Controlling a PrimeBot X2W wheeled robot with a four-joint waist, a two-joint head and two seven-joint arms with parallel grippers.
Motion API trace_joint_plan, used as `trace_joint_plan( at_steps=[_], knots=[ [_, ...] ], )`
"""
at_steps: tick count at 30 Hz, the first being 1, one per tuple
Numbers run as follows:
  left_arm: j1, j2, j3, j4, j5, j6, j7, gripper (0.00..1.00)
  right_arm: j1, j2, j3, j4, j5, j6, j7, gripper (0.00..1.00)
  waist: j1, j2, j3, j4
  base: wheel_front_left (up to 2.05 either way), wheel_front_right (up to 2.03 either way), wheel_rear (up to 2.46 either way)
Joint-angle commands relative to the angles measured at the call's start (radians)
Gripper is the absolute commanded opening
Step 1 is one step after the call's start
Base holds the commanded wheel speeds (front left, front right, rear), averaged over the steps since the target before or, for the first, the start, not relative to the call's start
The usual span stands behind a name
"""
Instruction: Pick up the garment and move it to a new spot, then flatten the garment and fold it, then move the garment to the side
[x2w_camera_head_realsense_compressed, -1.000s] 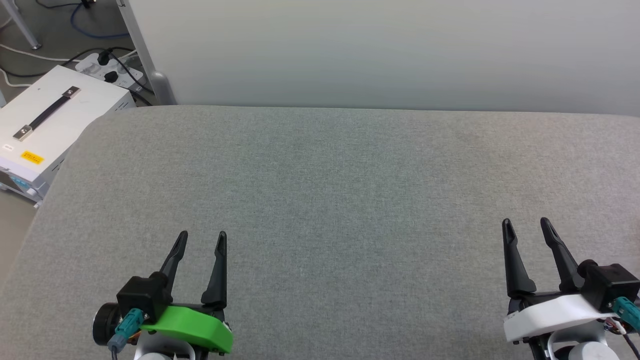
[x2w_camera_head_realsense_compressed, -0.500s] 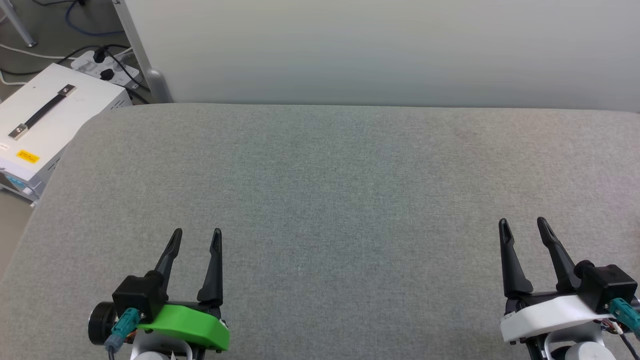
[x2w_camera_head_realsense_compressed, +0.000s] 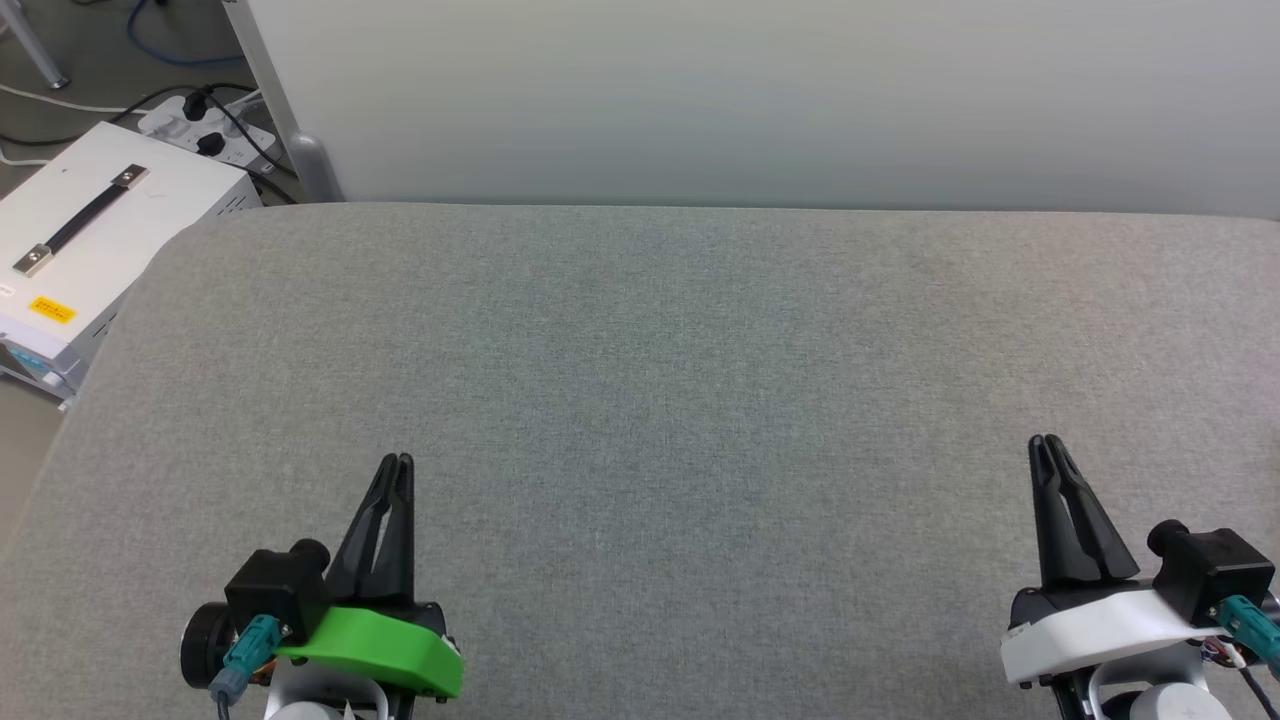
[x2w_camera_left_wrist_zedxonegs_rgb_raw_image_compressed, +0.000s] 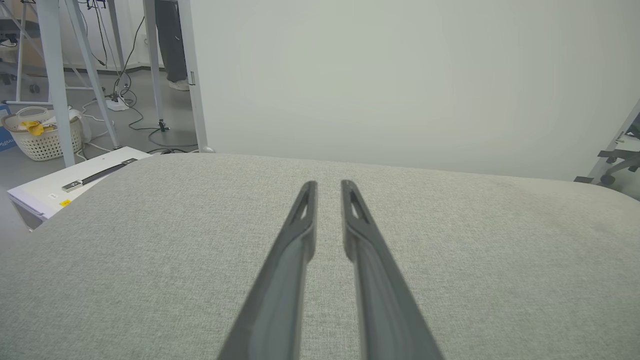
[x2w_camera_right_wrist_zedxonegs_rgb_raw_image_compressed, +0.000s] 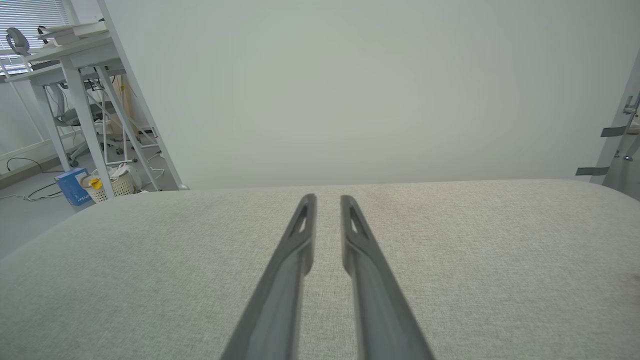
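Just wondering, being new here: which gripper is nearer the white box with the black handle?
Left. The left gripper is below and right of the white box in the head view; the right gripper sits far across the table.

A grey fabric surface (x2w_camera_head_realsense_compressed: 640, 400) stands before a pale wall (x2w_camera_head_realsense_compressed: 760, 100); a white box (x2w_camera_head_realsense_compressed: 90, 250) and a power strip (x2w_camera_head_realsense_compressed: 205, 128) lie on the floor (x2w_camera_head_realsense_compressed: 18, 440).

Table (x2w_camera_head_realsense_compressed: 640, 380): grey woven cloth, matt, slightly rough.
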Motion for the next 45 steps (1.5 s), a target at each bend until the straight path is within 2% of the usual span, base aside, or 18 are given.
trace_joint_plan(
  at_steps=[1, 45],
  knots=[
    [0.0, -0.001, 0.001, -0.001, 0.003, 0.001, 0.003, 0.0, 0.0, 0.0, 0.0, -0.001, -0.003, 0.0, 0.003, 0.0, 0.0, 0.0002, 0.0, 0.0, 0.0, 0.0, 0.0],
    [0.0, -0.019, 0.02, -0.04, 0.086, 0.048, 0.096, 0.0, -0.006, 0.006, 0.0, -0.02, -0.081, 0.0, 0.094, 0.0, 0.0, 0.0045, -0.009, -0.01, 0.0, 0.0, 0.0]
  ],
)
